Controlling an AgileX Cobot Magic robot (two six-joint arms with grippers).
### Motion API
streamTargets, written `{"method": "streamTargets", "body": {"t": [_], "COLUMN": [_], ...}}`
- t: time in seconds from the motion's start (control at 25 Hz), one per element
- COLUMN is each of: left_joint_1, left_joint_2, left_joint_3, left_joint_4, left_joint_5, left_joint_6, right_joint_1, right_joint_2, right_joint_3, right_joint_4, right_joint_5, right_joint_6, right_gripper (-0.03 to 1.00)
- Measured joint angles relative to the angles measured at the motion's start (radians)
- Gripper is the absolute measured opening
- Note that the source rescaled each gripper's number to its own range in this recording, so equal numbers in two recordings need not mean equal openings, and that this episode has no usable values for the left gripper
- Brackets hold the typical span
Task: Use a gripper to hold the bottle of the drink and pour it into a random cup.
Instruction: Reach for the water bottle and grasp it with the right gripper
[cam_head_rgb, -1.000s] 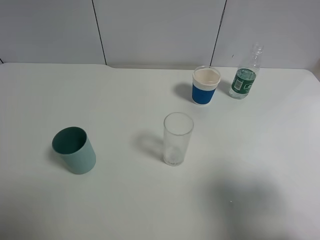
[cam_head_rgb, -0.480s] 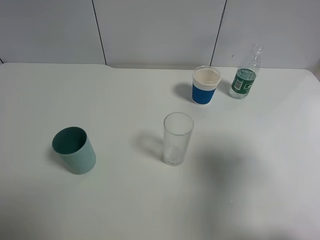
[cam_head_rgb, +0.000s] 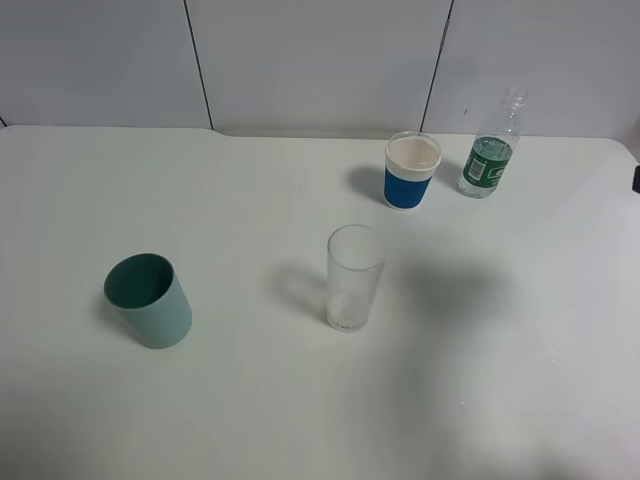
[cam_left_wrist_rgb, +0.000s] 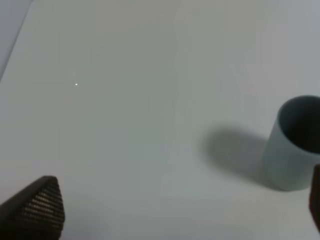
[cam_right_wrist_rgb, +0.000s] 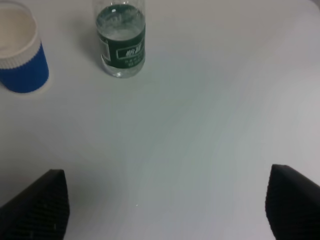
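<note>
The bottle of the drink (cam_head_rgb: 489, 150) stands upright at the back right of the table, clear with a green label. In the right wrist view the bottle (cam_right_wrist_rgb: 121, 42) lies ahead of my right gripper (cam_right_wrist_rgb: 165, 207), whose jaws are wide open with only bare table between them. The cup (cam_head_rgb: 354, 277), a tall clear glass, stands near the table's middle. My left gripper (cam_left_wrist_rgb: 175, 215) is open over the table, holding nothing. Neither gripper's jaws show in the exterior high view; only a black sliver of the right arm (cam_head_rgb: 636, 178) shows at the right edge.
A white cup with a blue band (cam_head_rgb: 412, 170) stands just left of the bottle, also seen as the blue-banded cup (cam_right_wrist_rgb: 20, 55). A teal cup (cam_head_rgb: 150, 300) stands at the front left, the same teal cup (cam_left_wrist_rgb: 295, 142) near my left gripper. The white table (cam_head_rgb: 250, 180) ends at a wall.
The arm's shadow on the table has slid from the front right towards the back. A black sliver of the right arm now shows at the right edge. The objects have not moved.
</note>
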Motion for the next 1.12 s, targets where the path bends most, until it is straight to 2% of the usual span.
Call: {"method": "streamTargets", "body": {"t": [0.24,0.48,0.8,1.12], "left_joint_1": [0.000,0.000,0.000,0.000], "left_joint_2": [0.000,0.000,0.000,0.000], "left_joint_3": [0.000,0.000,0.000,0.000], "left_joint_4": [0.000,0.000,0.000,0.000], "left_joint_5": [0.000,0.000,0.000,0.000], "left_joint_6": [0.000,0.000,0.000,0.000], "right_joint_1": [0.000,0.000,0.000,-0.050], "right_joint_2": [0.118,0.253,0.456,0.643], "right_joint_3": [0.000,0.000,0.000,-0.001], "right_joint_4": [-0.069,-0.114,-0.160,-0.191], "right_joint_5": [-0.081,-0.231,-0.376,-0.571], "right_joint_6": [0.067,0.118,0.141,0.177], "right_gripper": [0.76,0.76,0.76,0.76]}}
